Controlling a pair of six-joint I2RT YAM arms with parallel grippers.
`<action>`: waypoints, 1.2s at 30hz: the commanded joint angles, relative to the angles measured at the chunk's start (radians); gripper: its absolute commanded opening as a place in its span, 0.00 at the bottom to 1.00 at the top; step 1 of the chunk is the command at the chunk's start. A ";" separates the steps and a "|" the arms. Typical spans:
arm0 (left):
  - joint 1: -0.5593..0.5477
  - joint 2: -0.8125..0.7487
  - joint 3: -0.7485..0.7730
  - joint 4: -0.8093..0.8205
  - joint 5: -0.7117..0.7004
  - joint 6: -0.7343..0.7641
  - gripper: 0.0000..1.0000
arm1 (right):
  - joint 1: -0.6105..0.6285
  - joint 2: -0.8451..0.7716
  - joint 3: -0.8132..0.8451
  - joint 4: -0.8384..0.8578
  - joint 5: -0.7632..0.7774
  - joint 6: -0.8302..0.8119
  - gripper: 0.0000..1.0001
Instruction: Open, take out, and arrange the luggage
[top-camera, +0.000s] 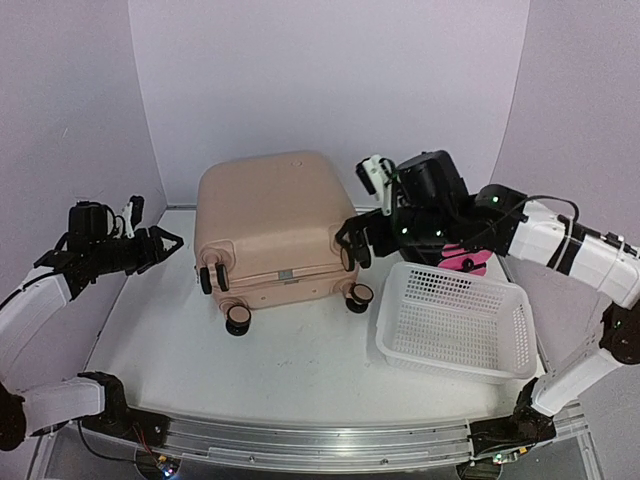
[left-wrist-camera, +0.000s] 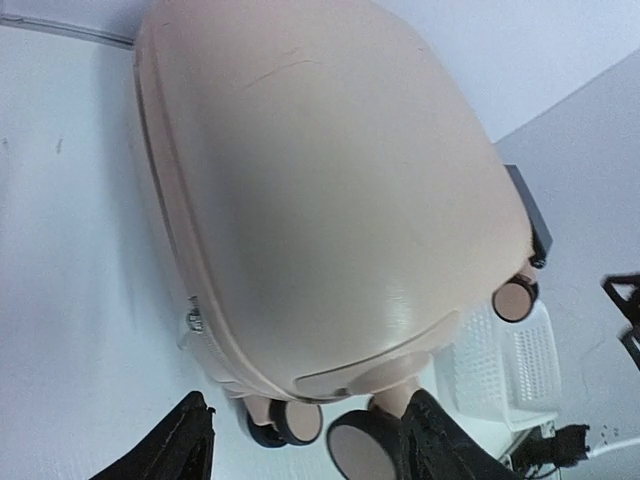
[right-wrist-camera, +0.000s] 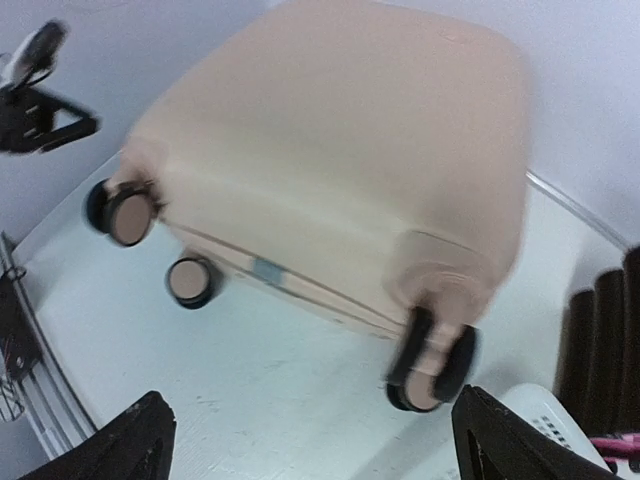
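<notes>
The luggage (top-camera: 265, 225), a pale pink hard-shell suitcase, lies flat in the middle of the table with its shell closed and its wheels toward the near edge. My left gripper (top-camera: 165, 245) hovers to its left, open and holding nothing. In the left wrist view the luggage (left-wrist-camera: 330, 190) fills the frame, and a wheel (left-wrist-camera: 365, 450) sits by the open left gripper (left-wrist-camera: 305, 450). My right gripper (top-camera: 355, 240) is open beside the suitcase's right rear wheel. The right wrist view is blurred: the luggage (right-wrist-camera: 340, 170) lies ahead of the open right gripper (right-wrist-camera: 315, 450), above bare table.
A white perforated basket (top-camera: 455, 320) stands at the right front, also seen as a white basket (left-wrist-camera: 505, 370) past the suitcase. A black-and-pink drawer box (top-camera: 465, 258) sits behind the right arm. Lilac walls close in the back and sides.
</notes>
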 joint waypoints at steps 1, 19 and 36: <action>-0.032 0.015 0.122 -0.035 0.200 0.009 0.64 | -0.198 0.070 0.058 -0.159 -0.240 0.145 0.98; -0.152 -0.140 0.229 -0.111 0.036 0.091 0.83 | -0.316 0.376 0.124 0.095 -0.645 0.372 0.55; -0.153 -0.137 0.230 -0.147 -0.008 0.124 0.83 | 0.206 0.611 0.385 0.187 -0.363 0.327 0.88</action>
